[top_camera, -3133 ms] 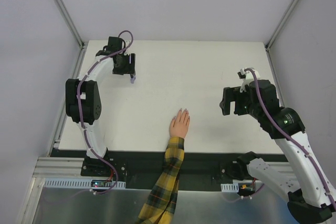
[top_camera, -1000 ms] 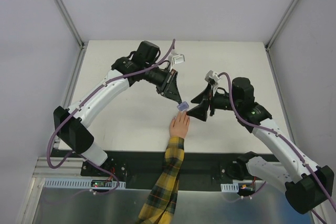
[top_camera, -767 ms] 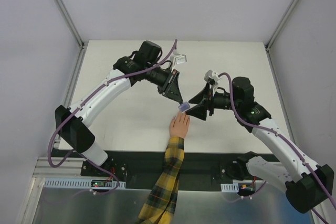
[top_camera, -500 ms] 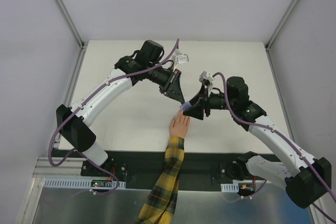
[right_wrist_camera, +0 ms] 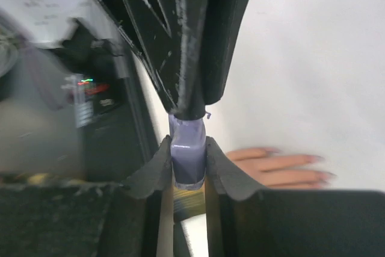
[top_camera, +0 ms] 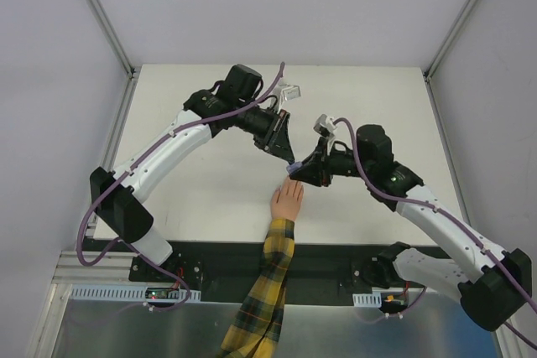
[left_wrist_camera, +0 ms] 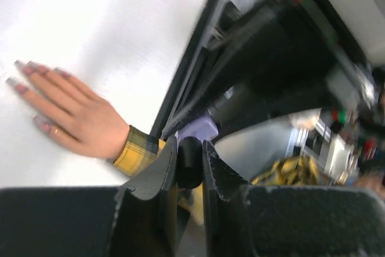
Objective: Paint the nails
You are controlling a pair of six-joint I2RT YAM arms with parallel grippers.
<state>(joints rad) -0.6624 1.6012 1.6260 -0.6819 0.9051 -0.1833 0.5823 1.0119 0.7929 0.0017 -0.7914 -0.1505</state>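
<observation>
A pale hand (top_camera: 287, 200) in a yellow-and-dark plaid sleeve (top_camera: 273, 267) lies flat near the table's front edge. Its nails (left_wrist_camera: 24, 69) look pinkish, and they also show as nails (right_wrist_camera: 317, 159) in the right wrist view. A small purple bottle (top_camera: 292, 170) hangs well above the fingertips, held from both sides. My left gripper (left_wrist_camera: 189, 147) is shut on its black cap (left_wrist_camera: 190, 164). My right gripper (right_wrist_camera: 188, 148) is shut on the purple bottle body (right_wrist_camera: 187, 151). The two grippers meet over the hand, left gripper (top_camera: 287, 158) and right gripper (top_camera: 303, 173).
The white table (top_camera: 210, 173) ends in a black strip (top_camera: 336, 257) at the near edge, where the arm bases sit. Grey walls and metal posts (top_camera: 101, 14) enclose the back and sides. The sleeve crosses the front edge between the two bases.
My right gripper has moved left onto the bottle and closed on its body. The left gripper has closed on the cap. The hand has not moved.
</observation>
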